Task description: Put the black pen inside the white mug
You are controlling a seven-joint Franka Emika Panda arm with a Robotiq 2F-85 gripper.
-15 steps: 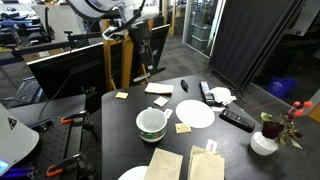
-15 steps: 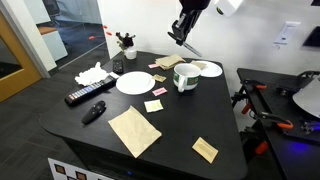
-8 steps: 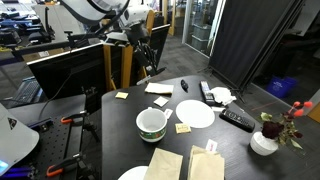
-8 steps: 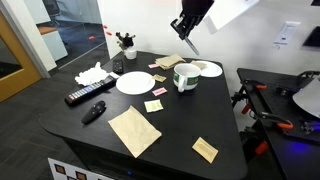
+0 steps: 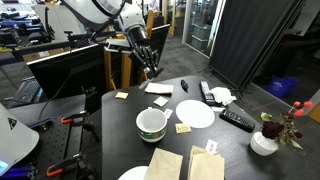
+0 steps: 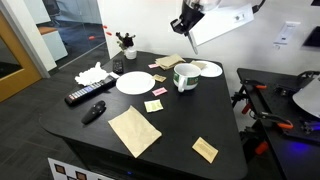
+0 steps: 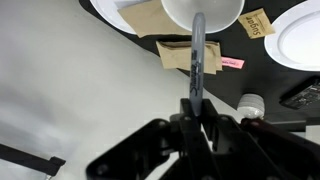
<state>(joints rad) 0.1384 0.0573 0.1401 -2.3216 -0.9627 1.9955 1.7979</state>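
Observation:
My gripper (image 5: pixel 141 52) hangs high above the black table's far edge, shut on the black pen (image 5: pixel 151 70), which points down from the jaws. It also shows in an exterior view (image 6: pixel 187 25) with the pen (image 6: pixel 192 43) above and behind the white mug (image 6: pixel 186 76). The mug (image 5: pixel 151 123) is wide and squat with a white rim and stands on the table, well below the pen. In the wrist view the pen (image 7: pixel 198 55) runs up from the gripper (image 7: pixel 195 108) towards the mug (image 7: pixel 203 12) at the top edge.
A white plate (image 5: pixel 195 114) lies beside the mug, and another plate (image 6: pixel 209 69) lies behind it. A black remote (image 6: pixel 85 96), a dark marker stub (image 6: pixel 93 112), a flower vase (image 5: pixel 265 140), brown napkins (image 6: pixel 135 131) and sugar packets (image 6: pixel 153 105) lie around.
The wrist has turned and shifted a little towards the mug, high above the table. The pen stays in the jaws and now slants less.

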